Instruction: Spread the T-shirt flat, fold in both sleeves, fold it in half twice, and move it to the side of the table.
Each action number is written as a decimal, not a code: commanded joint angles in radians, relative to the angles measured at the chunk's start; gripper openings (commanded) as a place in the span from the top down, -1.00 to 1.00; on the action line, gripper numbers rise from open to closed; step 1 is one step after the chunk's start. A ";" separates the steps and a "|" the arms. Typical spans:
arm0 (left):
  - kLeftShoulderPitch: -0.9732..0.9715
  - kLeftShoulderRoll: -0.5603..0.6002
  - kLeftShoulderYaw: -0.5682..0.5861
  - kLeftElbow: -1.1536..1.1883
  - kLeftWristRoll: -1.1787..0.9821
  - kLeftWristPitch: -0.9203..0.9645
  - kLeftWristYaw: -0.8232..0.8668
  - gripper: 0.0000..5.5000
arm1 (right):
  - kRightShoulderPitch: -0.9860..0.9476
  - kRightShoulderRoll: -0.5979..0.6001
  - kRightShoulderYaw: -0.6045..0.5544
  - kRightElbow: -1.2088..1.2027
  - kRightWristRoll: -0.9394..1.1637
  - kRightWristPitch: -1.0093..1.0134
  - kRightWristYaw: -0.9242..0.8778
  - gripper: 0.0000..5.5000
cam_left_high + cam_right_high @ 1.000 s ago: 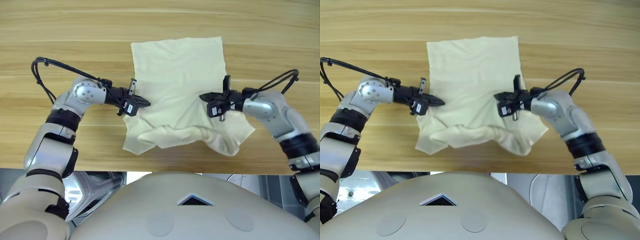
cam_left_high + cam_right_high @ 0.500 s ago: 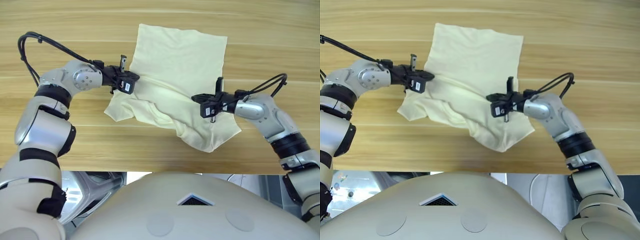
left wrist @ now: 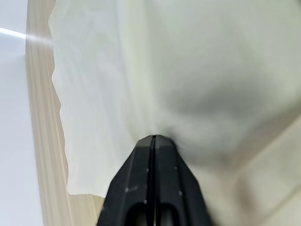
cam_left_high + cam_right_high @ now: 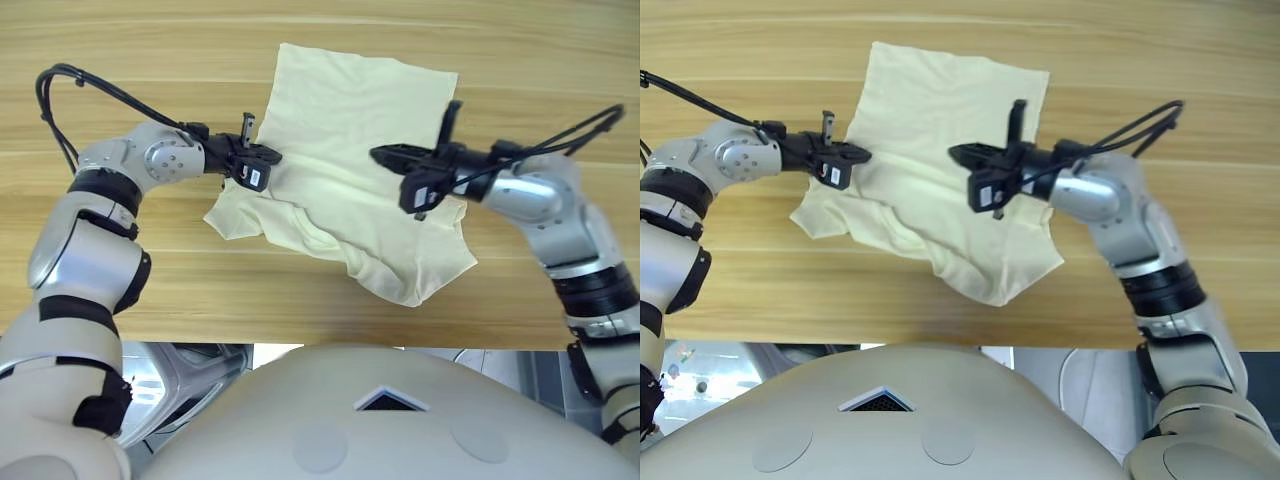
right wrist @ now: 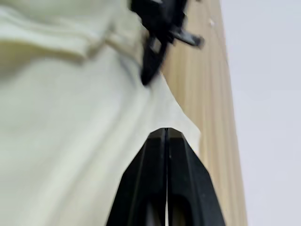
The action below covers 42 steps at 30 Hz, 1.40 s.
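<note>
A pale yellow T-shirt (image 4: 350, 110) lies crumpled on the wooden table (image 4: 120, 60). Its far half is flat and its near half is bunched in folds toward the front edge. My left gripper (image 4: 272, 157) is shut on the T-shirt's left edge, and the left wrist view has cloth (image 3: 188, 70) pinched at its tips (image 3: 154, 139). Over the middle right of the shirt hovers my right gripper (image 4: 380, 153), shut, with no cloth seen between its fingers (image 5: 165, 131). The shirt (image 5: 70, 141) lies below it.
The table's front edge (image 4: 200, 342) runs close to the shirt's lowest corner (image 4: 415, 290). Bare wood stretches to the left (image 4: 60, 250), to the right (image 4: 560, 90) and along the far side.
My right gripper has lifted off the shirt's right side and swung up and toward the middle, no longer holding cloth. The left gripper and the cloth it holds moved toward the far side.
</note>
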 commanded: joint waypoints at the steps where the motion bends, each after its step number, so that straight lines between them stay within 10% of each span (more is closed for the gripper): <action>1: 0.056 -0.017 -0.047 0.024 0.048 0.006 -0.048 0.99 | -0.061 0.118 0.122 0.067 -0.058 0.012 0.027 1.00; 22: 0.065 -0.046 -0.051 0.022 0.043 0.008 -0.046 0.99 | -0.107 0.299 0.287 0.385 -0.170 -0.019 -0.044 1.00; 42: 0.085 -0.038 -0.054 0.009 0.045 0.009 -0.043 0.99 | 0.075 0.164 0.382 -0.107 0.053 0.006 0.238 1.00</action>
